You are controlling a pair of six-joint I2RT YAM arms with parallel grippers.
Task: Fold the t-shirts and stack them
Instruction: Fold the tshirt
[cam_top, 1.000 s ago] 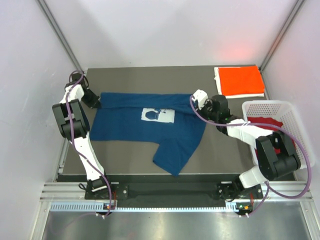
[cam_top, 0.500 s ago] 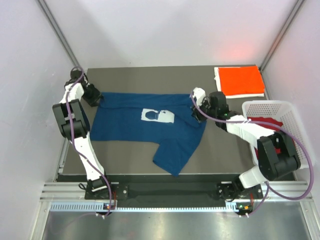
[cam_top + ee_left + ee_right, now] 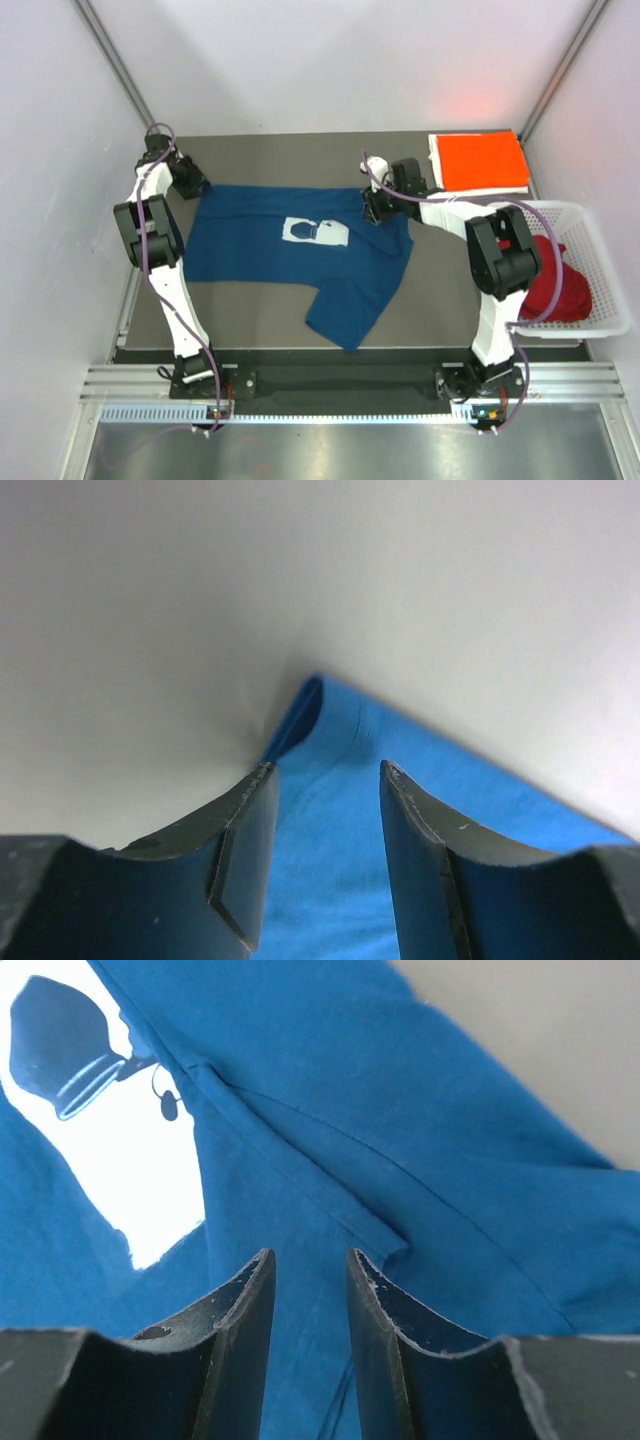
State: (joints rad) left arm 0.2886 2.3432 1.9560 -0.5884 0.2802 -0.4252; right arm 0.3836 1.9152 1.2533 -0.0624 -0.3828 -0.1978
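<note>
Navy cloth t-shirt [image 3: 250, 250], soft creases

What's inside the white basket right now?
A crumpled dark red shirt lies in the basket. The right arm overlaps its left side, and anything beneath the shirt is hidden.

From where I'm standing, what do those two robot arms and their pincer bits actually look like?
Both the left arm and the right arm have white shells with bulky black joints, and a purple cable trails along each. The left end effector and right end effector each carry two dark, curved fingers with scuffed pale edges.
</note>
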